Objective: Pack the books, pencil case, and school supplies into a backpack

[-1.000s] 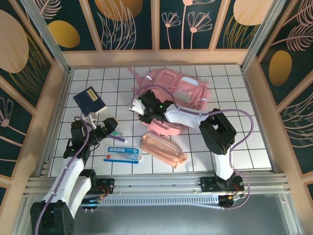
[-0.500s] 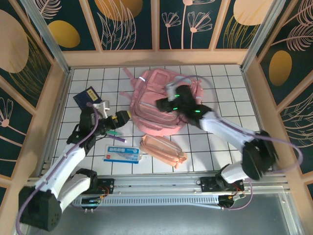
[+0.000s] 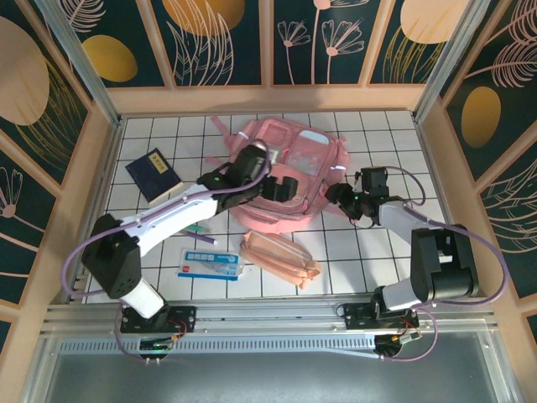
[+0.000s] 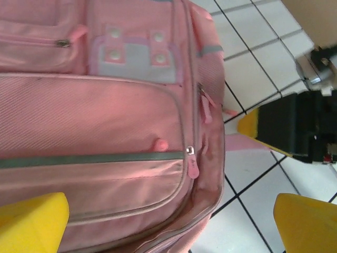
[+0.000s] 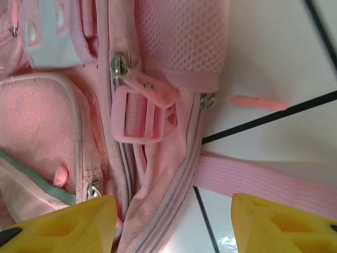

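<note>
Both grippers are at the backpack (image 3: 289, 168), which lies flat, front pockets up, in the far middle of the table (image 3: 168, 134). My left gripper (image 3: 281, 186) hangs over its front panel with jaws fully spread and nothing between them. In the left wrist view the pocket zip runs across, its zip pull (image 4: 192, 164) lying just ahead of the fingertips (image 4: 31, 221), right of centre. My right gripper (image 3: 340, 195) sits at the bag's right edge with jaws apart and holding nothing. In its wrist view the side seam and main zip track run away from me between the fingers, the side puller (image 5: 142, 79) lies ahead and to the left above a pink buckle (image 5: 141, 120), and a strap (image 5: 263, 179) trails out to the right. Judgement: the bag looks zipped shut, so opening it comes first. The right gripper is the nearer to that side puller and needs to go forward and slightly left. The bag is matte pink, soft and woven-looking with grey-blue trim, so it will likely shift unless the left gripper pins it. The navy booklet (image 3: 153, 174), green pen (image 3: 197, 227), white-and-blue packet (image 3: 210, 264) and peach pencil case (image 3: 281, 259) all lie on the table, outside the bag, nearer my bases.
</note>
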Tool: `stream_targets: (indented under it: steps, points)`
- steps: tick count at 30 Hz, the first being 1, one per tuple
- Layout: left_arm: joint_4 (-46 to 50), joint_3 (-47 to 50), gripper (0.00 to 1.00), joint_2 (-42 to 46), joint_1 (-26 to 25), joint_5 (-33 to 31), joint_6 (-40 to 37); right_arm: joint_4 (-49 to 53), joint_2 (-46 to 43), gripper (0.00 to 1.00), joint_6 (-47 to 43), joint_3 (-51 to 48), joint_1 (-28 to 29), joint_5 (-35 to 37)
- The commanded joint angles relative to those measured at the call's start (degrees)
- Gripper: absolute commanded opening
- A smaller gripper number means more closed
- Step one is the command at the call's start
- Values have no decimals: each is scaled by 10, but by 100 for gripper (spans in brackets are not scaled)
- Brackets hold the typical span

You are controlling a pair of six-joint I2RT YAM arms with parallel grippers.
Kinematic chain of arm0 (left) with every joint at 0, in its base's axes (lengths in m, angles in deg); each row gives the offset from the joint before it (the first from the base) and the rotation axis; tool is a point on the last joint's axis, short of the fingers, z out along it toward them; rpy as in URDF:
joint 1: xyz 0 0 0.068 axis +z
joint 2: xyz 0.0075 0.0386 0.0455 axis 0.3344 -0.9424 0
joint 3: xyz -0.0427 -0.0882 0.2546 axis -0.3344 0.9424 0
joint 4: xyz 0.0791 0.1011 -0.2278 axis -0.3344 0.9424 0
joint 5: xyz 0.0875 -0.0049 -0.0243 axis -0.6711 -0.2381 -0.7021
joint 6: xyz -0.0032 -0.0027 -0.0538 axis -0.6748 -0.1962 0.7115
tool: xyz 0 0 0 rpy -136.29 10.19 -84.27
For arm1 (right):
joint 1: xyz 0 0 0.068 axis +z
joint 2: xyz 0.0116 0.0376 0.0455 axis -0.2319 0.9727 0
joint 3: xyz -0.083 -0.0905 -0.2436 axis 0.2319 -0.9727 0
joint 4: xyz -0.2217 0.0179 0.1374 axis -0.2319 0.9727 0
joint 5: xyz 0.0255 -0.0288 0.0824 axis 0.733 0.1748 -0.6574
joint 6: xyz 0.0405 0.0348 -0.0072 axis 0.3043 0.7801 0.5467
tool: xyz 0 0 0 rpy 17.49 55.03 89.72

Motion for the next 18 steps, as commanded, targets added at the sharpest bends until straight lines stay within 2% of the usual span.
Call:
stream_targets:
  steps: [1, 4, 7, 8, 11, 14, 18]
  points:
    - [34, -24, 99, -32, -47, -24, -152, -46, 25, 58, 21, 10, -1, -62]
    - [24, -27, 99, -53, -55, -6, -193, -63, 65, 48, 34, 14, -1, -94]
    - [23, -24, 99, -63, -54, -10, -220, -94, 79, 31, 42, 11, 4, -112]
    - [19, -17, 98, -63, -55, -20, -232, -105, 80, 22, 41, 11, 8, -108]
    - [18, 4, 96, -67, -55, -67, -272, -115, 93, 6, 29, 27, 23, -104]
    - [49, -3, 93, -82, -55, -111, -304, -153, 99, 0, 48, 33, 42, -124]
    - [50, 23, 82, -85, -55, -129, -370, -150, 76, 0, 51, 53, 58, -109]
